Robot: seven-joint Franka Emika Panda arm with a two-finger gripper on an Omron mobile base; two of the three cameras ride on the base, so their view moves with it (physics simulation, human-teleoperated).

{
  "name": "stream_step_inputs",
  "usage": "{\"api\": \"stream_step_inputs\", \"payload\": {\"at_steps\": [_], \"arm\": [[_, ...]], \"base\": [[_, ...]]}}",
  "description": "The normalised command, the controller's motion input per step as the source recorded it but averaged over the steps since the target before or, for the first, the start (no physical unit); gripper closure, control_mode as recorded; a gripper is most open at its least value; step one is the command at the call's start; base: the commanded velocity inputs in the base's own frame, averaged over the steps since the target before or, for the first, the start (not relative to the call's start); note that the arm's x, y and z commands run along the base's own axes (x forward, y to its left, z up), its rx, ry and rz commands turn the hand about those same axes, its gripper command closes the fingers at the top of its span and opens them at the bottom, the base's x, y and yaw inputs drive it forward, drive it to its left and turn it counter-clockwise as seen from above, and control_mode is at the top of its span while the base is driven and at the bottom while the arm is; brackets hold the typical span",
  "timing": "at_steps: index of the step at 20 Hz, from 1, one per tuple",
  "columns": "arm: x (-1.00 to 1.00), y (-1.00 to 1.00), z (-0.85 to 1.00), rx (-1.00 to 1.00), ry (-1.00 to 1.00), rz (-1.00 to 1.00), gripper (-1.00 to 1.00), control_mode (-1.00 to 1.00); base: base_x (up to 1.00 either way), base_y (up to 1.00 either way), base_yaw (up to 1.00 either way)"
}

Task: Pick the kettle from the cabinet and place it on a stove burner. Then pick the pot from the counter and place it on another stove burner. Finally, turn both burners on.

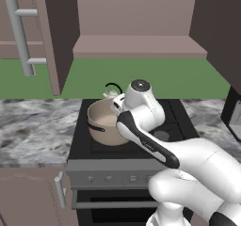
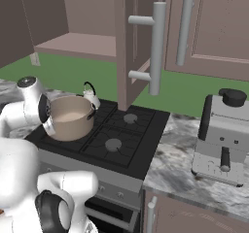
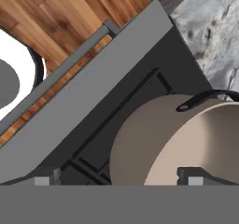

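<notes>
One pot point(image 2: 70, 118) and one kettle point(image 2: 90, 97) on the cooktop point(image 2: 127, 144).

Kitchen — cooktop point(image 2: 127, 140), cabinet point(image 1: 141, 45)

Green back wall point(image 1: 141, 79), wood plank floor point(image 3: 60, 27), grey coffee machine point(image 2: 224, 137)

Silver-grey coffee machine point(image 2: 224, 137) with black top at 3 o'clock; green backsplash point(image 2: 92, 76) at 12; wooden floor point(image 3: 51, 22) at 11.
</notes>
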Motion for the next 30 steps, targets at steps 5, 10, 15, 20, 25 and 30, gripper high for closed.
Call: {"api": "stream_step_inputs", "payload": {"at_steps": [5,10,15,20,25,30], "arm": [[-0.53,0.0,0.21,-0.01,-0.06,0.03,-1.0,-1.0],[-0.48,0.0,0.29,-0.04,-0.14,0.04,-1.0,-1.0],[-0.51,0.0,0.1,-0.03,-0.15,0.04,-1.0,-1.0],[-0.5,0.0,-0.03,-0.01,-0.06,0.04,-1.0,-1.0],[-0.51,0.0,-0.09,0.0,0.0,0.03,-1.0,-1.0],[-0.57,0.03,0.0,-0.01,-0.04,0.0,-1.0,-1.0]], "base": [[0.0,0.0,0.0],[0.0,0.0,0.0],[0.0,0.0,0.0],[0.0,0.0,0.0],[0.0,0.0,0.0],[0.0,0.0,0.0]]}}
